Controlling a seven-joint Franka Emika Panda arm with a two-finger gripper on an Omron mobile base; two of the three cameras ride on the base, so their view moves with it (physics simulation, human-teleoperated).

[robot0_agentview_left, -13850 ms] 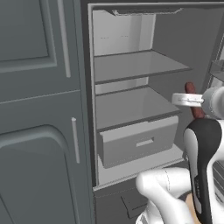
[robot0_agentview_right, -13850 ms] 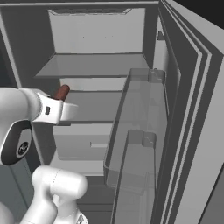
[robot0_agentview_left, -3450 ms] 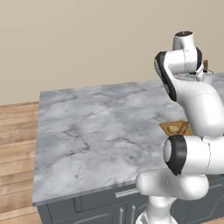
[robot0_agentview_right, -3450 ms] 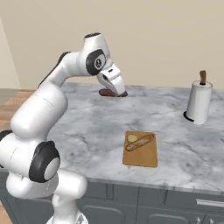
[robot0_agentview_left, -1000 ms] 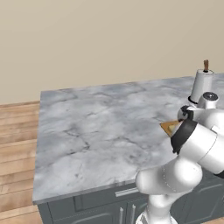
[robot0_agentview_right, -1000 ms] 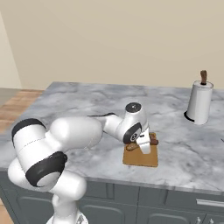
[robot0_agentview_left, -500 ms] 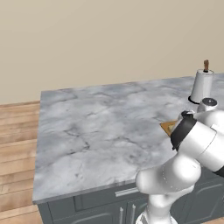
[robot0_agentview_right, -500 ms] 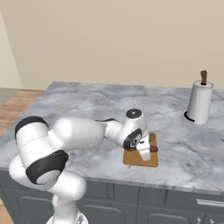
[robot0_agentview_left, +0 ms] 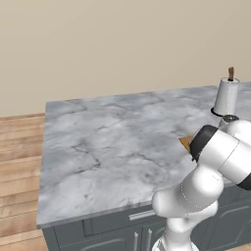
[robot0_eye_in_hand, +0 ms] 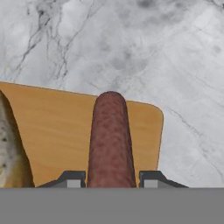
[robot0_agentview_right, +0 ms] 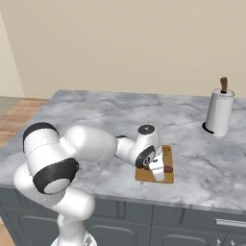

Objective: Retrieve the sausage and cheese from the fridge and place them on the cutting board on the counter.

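Now we see the end effector (robot0_eye_in_hand: 111,177) clamped on the sausage (robot0_eye_in_hand: 111,140), low over the board (robot0_agentview_right: 161,175) near the surface's (robot0_agentview_right: 120,120) front edge. Cheese (robot0_eye_in_hand: 8,153) lies on the board beside it.

Glossy white rounded arm (robot0_agentview_right: 86,144) — dark joint bands (small dark fingertips (robot0_eye_in_hand: 72,178)).
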